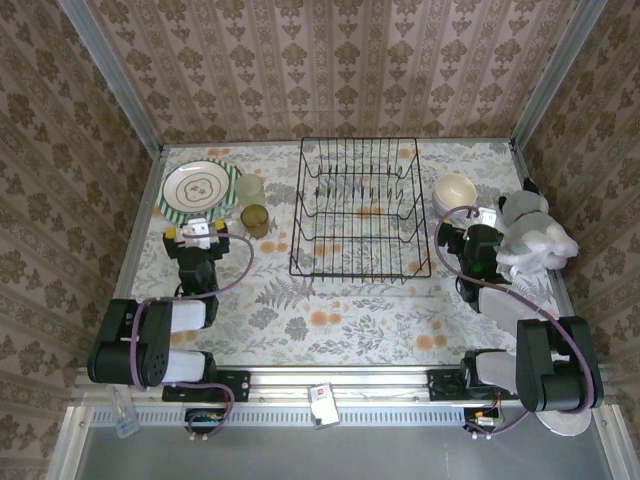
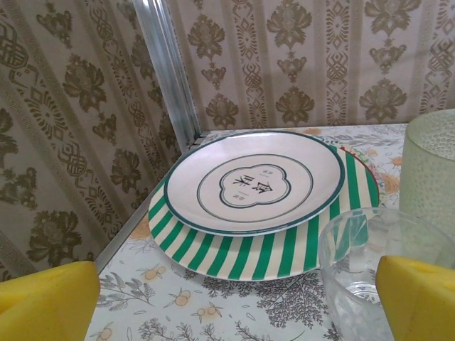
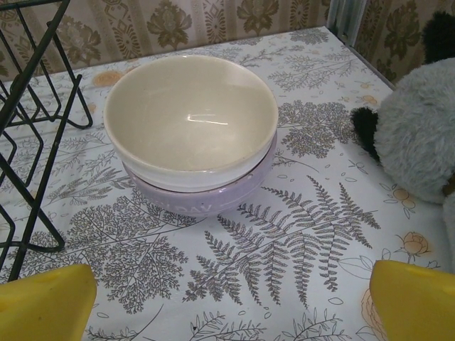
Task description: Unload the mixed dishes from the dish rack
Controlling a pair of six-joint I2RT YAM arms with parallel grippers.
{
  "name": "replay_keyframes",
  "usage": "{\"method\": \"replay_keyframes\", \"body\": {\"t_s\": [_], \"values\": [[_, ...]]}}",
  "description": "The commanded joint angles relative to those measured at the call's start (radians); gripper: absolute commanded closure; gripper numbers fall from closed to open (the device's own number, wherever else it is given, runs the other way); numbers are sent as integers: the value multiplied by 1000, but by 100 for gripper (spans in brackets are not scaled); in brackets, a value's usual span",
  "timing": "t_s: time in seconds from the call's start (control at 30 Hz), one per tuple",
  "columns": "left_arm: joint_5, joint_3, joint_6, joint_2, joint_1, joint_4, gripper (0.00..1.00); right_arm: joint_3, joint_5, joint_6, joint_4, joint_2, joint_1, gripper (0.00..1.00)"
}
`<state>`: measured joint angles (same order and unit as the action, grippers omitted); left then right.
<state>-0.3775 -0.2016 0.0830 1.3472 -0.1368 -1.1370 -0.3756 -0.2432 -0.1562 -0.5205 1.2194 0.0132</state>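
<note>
From above: the dish rack (image 1: pixel 360 210) sits at the back centre of the table (image 1: pixel 330 320). Left gripper (image 1: pixel 203 232) at its nine o'clock, jaws spread wide, nothing held. Right gripper (image 1: pixel 470 240) at three o'clock, wide apart too, beside the soft toy (image 1: pixel 530 240).

Left wrist now: a white plate (image 2: pixel 254 182) stacked on the green-striped plate (image 2: pixel 270 252) at twelve o'clock, a clear tumbler (image 2: pixel 362 249) at four.

Right wrist: the cream bowl (image 3: pixel 190 114) nested in the lilac bowl (image 3: pixel 206 195), twelve o'clock.
</note>
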Motion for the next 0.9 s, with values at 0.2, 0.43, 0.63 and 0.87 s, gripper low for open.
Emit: {"method": "replay_keyframes", "body": {"t_s": [0.2,0.43,0.63,0.87], "values": [[-128,-8,-24,113,-8,-65,0,26,3,6,-45,-9,5,0],[-171,-47,-15,130,-25,-20,0,24,2,19,-85,13,5,0],[-169,-79,12,143,-45,17,0,10,22,32,-131,60,5,0],[-113,-66,38,156,-49,-17,0,-16,44,47,-181,117,5,0]]}}
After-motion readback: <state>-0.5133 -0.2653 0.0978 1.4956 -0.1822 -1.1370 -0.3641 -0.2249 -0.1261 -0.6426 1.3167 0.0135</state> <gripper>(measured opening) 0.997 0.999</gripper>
